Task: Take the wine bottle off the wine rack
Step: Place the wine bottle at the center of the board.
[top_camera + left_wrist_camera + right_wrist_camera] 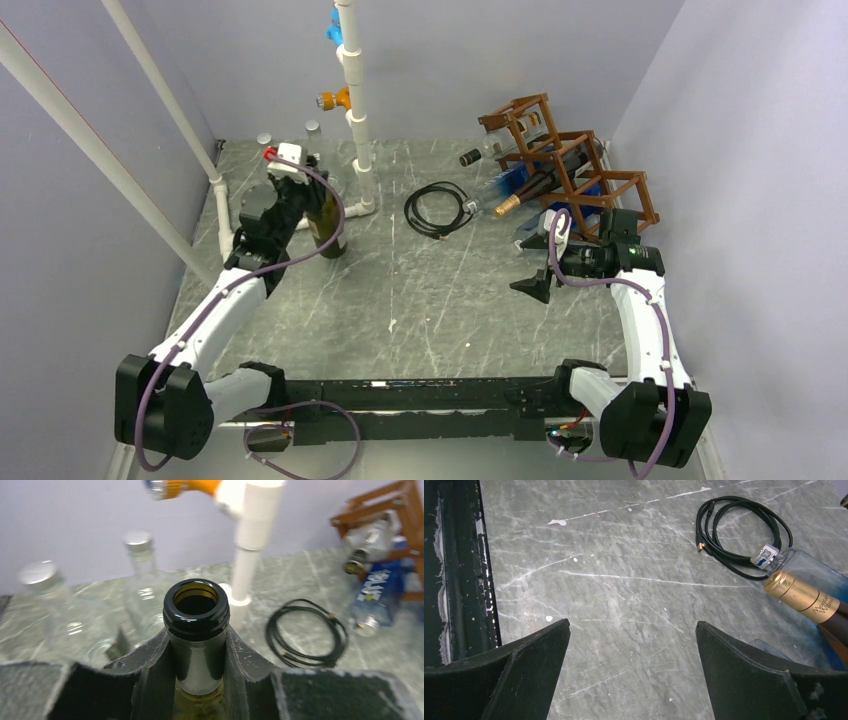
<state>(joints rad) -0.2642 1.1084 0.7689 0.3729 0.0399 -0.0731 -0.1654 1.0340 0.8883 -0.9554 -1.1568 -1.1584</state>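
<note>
Gripping upright wine bottle (pixel 196 605) by neck with left tool (pixel 198 650); holding right tool (pixel 633 645) wide apart, empty, over tabletop (pixel 614 570) beside wine rack (pixel 632 182).

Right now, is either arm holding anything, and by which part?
The left gripper holds the dark wine bottle by its neck, just under the open mouth. The right gripper is open and holds nothing.

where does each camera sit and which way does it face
top external: above and behind, looking down at the table; left arm and right arm show
left wrist: behind the left gripper, facing the bottle neck between shut fingers
right wrist: behind the right gripper, facing down at the table between open fingers
all share: black cable
</note>
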